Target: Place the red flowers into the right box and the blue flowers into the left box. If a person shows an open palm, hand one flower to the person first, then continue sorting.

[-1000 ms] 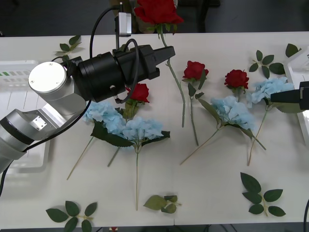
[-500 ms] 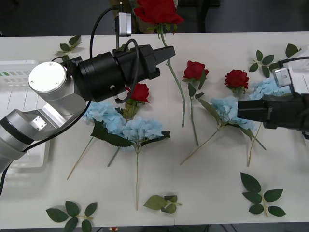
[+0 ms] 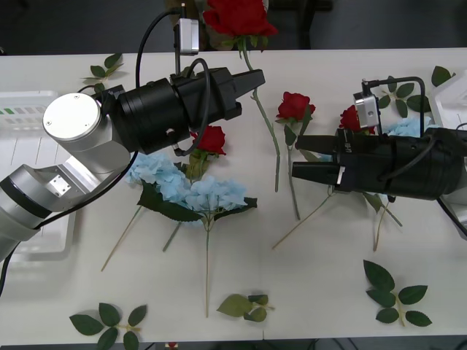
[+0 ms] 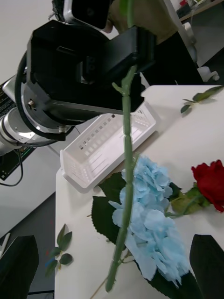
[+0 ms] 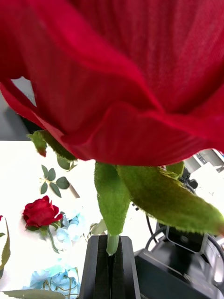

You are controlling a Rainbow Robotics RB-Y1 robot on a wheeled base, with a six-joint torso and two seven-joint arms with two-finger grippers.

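My left gripper [image 3: 255,79] is shut on the stem of a red flower [image 3: 237,16] and holds it raised over the table's far side. The bloom fills the left wrist view, and the stem [image 4: 125,187] hangs down. To the right of that stem my right gripper [image 3: 298,154] is open, its black fingers [image 4: 18,266] apart with the stem between and beyond them. More red flowers [image 3: 211,138] [image 3: 295,106] and blue flowers [image 3: 208,193] [image 4: 149,219] lie on the table. The left box [image 3: 22,146] sits at the left edge. The right box [image 3: 456,87] shows in part at the right edge.
Loose green leaf sprigs [image 3: 394,295] [image 3: 109,321] [image 3: 248,306] lie along the near edge, and others [image 3: 400,95] at the back. My right arm covers part of the blue flowers [image 3: 405,130] on the right. The table's near middle has a green leaf sprig on it.
My right arm has swept in from the right edge leftward to the hanging stem. The left arm and its red flower have stayed still.
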